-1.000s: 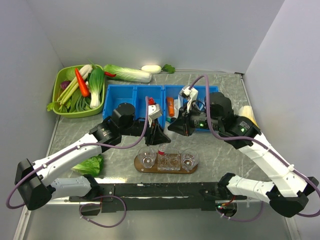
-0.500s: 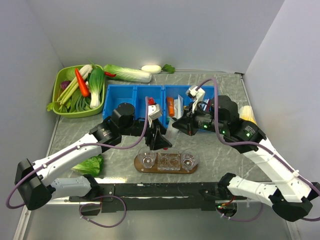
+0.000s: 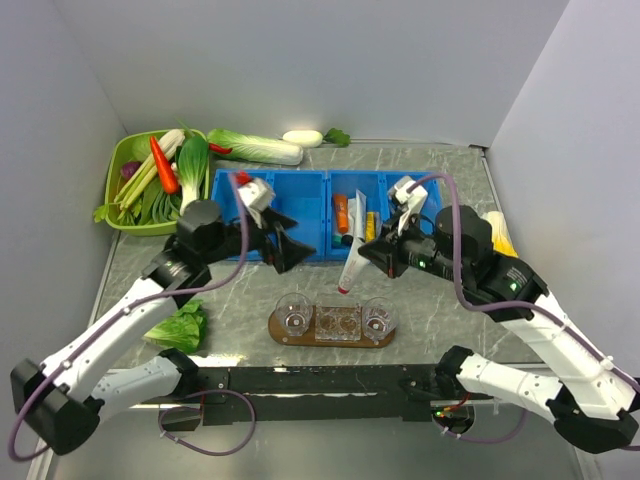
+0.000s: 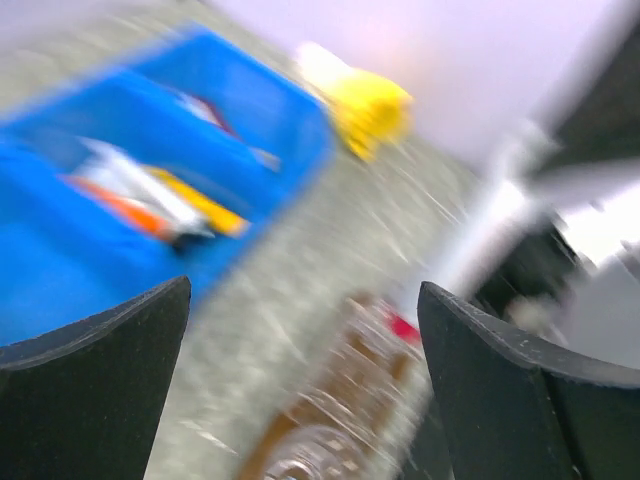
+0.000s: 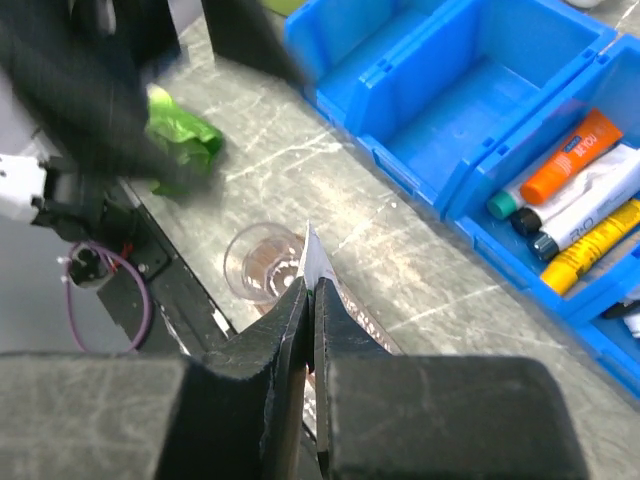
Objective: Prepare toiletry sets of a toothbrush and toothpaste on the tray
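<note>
Right end effector (image 3: 369, 253) now holds toothpaste (image 3: 352, 268) near tray (image 3: 277, 335); left arm (image 3: 150, 290) withdrew.

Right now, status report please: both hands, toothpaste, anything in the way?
Left hand open, empty. Right hand shut on toothpaste, cap down, near tray. Clear cups occupy tray.

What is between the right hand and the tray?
The toothpaste, held by the right hand, hangs toward the tray; below it only bare tabletop, in the top view.
</note>
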Robot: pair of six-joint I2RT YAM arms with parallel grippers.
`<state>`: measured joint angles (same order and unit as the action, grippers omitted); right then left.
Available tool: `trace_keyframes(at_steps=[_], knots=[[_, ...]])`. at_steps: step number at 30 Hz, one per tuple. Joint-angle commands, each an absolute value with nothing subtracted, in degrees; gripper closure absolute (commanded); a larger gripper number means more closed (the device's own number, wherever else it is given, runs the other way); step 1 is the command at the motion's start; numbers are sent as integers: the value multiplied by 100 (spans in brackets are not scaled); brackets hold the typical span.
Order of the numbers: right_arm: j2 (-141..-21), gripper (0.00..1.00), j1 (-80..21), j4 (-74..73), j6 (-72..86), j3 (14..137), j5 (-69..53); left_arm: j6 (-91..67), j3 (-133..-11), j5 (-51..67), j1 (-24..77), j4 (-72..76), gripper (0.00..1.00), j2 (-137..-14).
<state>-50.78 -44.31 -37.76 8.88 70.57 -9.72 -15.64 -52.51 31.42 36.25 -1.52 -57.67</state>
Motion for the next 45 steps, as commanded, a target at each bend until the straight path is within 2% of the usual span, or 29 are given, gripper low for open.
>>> trace_keyframes(at_steps=[1, 4, 7, 27, 45], knots=[[-4676, 100, -5034, -3604, 721, 6882, -292, -1679, -5203, 1036, 3358, 97, 1, -5406], [-4509, 100, -5351, -3516, 765, 6654, 237, -1600, -5212, 22, 3357, -175, 1, -5431], [-4386, 100, -5642, -3332, 826, 6390, 377, -1600, -5194, -228, 3357, -237, 1, -5467], [-4711, 100, -6425, -2725, 483, 5669, 1564, -1564, -5203, -299, 3357, -264, 1, -5616], [-4693, 100, -6513, -2479, 457, 5414, 1740, -1582, -5203, -229, 3357, -246, 1, -5608]])
